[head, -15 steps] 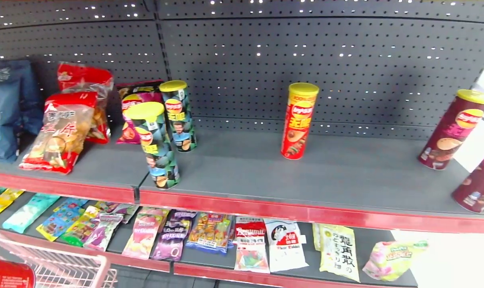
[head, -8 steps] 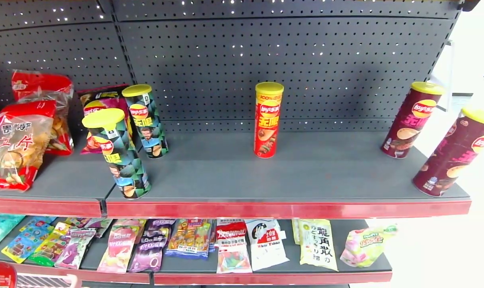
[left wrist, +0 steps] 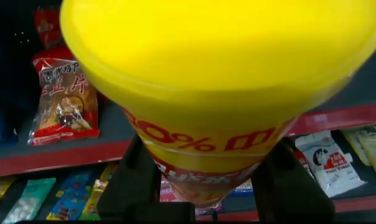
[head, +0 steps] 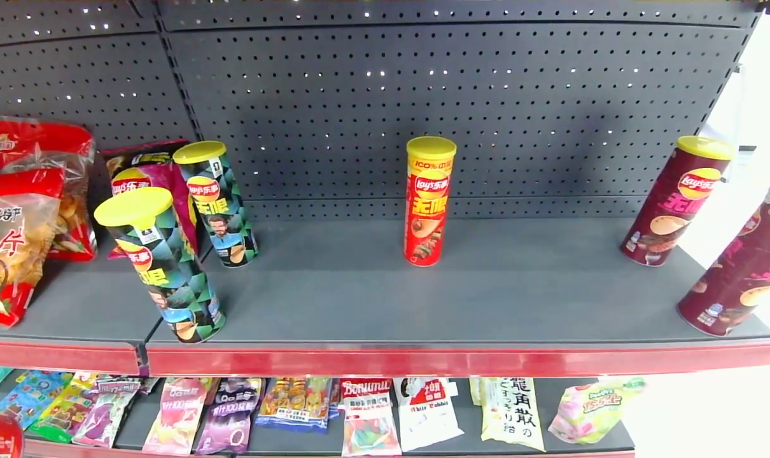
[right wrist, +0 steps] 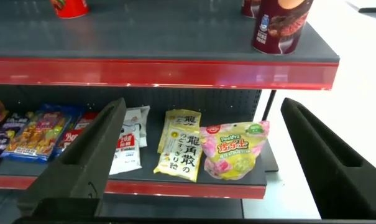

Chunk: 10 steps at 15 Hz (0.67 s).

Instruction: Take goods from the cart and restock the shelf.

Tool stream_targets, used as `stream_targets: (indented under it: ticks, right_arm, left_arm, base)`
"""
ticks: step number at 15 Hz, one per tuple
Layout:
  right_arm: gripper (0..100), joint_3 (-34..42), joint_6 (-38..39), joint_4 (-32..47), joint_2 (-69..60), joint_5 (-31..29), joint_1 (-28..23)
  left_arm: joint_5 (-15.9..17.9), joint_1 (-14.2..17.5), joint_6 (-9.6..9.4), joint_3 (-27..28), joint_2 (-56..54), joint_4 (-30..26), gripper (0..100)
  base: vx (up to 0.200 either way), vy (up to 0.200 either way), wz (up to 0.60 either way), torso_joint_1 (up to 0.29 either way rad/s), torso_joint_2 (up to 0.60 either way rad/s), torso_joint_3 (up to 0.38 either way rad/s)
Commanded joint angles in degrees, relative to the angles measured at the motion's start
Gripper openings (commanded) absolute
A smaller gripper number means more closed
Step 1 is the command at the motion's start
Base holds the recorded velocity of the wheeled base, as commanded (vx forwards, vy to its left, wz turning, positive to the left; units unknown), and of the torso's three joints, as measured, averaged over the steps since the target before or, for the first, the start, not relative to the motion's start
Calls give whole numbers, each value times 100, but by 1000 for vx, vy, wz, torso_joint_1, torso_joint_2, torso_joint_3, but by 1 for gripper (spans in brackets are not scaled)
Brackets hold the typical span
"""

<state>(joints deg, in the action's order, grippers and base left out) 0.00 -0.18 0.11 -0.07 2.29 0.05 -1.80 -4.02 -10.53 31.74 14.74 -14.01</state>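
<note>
My left gripper (left wrist: 209,190) is shut on a red chip can with a yellow lid (left wrist: 219,68), held close before the camera, its dark fingers (left wrist: 138,180) on either side of the can's body. My right gripper (right wrist: 203,168) stands open with nothing between its fingers, in front of the lower shelf. On the grey upper shelf (head: 487,299) an identical red can (head: 429,200) stands upright at the middle back. Two green-and-black cans (head: 162,267) stand to its left, and two maroon cans (head: 674,200) at the right end.
Red and purple snack bags (head: 16,235) lie at the shelf's left. Flat candy packets (head: 372,413) line the lower shelf, among them a pink-green bag (right wrist: 234,149). A wide bare stretch lies around the red can. The shelf ends at the right past the maroon cans (right wrist: 281,25).
The head camera has swung right and slightly up, so the whole shelf has shifted left in the picture and the cart's pink rim has left it. The goods themselves stay put.
</note>
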Motion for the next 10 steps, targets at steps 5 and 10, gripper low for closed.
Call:
stream_targets:
  ticks: [5,10]
  right_arm:
    - [100,-132,-87,-72,78,96,21]
    - [100,-2329,-755,-29,2679,1221,461]
  left_arm:
    - [303,-64,7,-221,-736,-480,0]
    - [620,-248,807,-494,-683,-480,0]
  base:
    - [0,0,0,0,0,0]
    - [0,0,0,0,0,0]
